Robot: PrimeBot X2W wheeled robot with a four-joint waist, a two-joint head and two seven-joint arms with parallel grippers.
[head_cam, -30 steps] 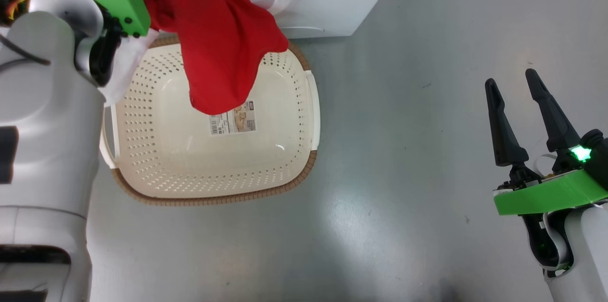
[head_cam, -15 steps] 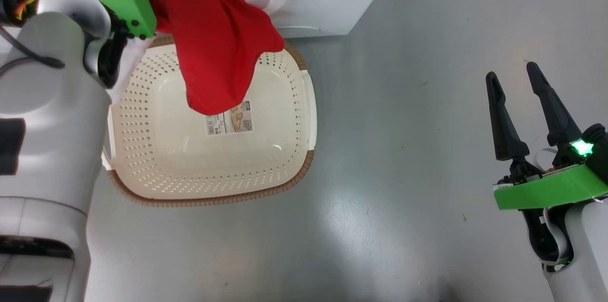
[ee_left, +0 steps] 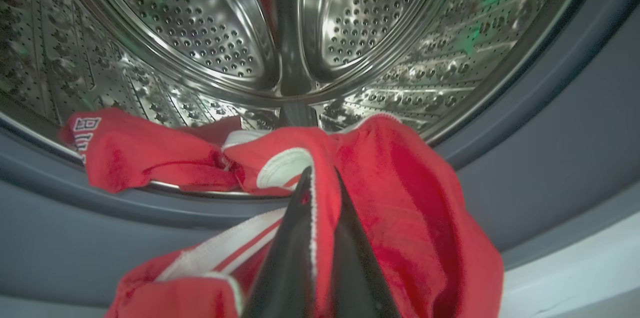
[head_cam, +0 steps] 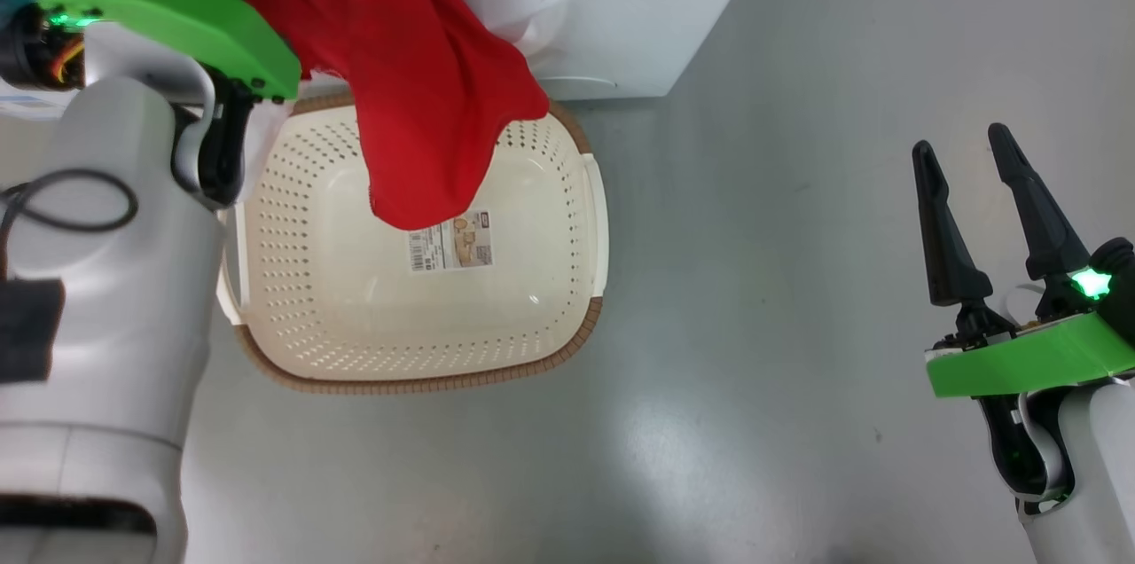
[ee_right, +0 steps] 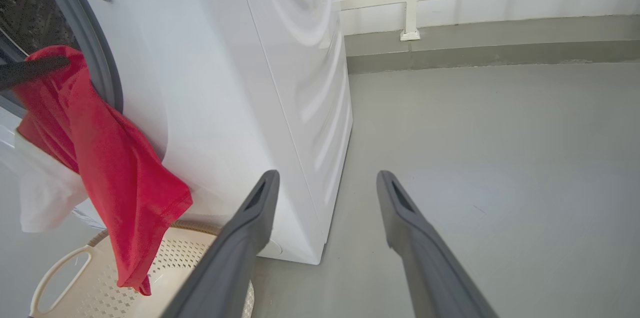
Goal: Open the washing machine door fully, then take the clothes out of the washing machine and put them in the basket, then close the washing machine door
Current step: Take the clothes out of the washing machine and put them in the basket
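left gripper [ee_left: 314,182] nips clothes [ee_left: 400,198], at mouth of washing machine drum

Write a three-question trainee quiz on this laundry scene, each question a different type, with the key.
1. True or false: the left gripper is shut on the clothes.
2. Where does the clothes' loose red end hang? A) over a chair B) over the basket C) over a sink
3. Fill in: the right gripper stands ____, holding nothing.
Key: 1 true; 2 B; 3 open.
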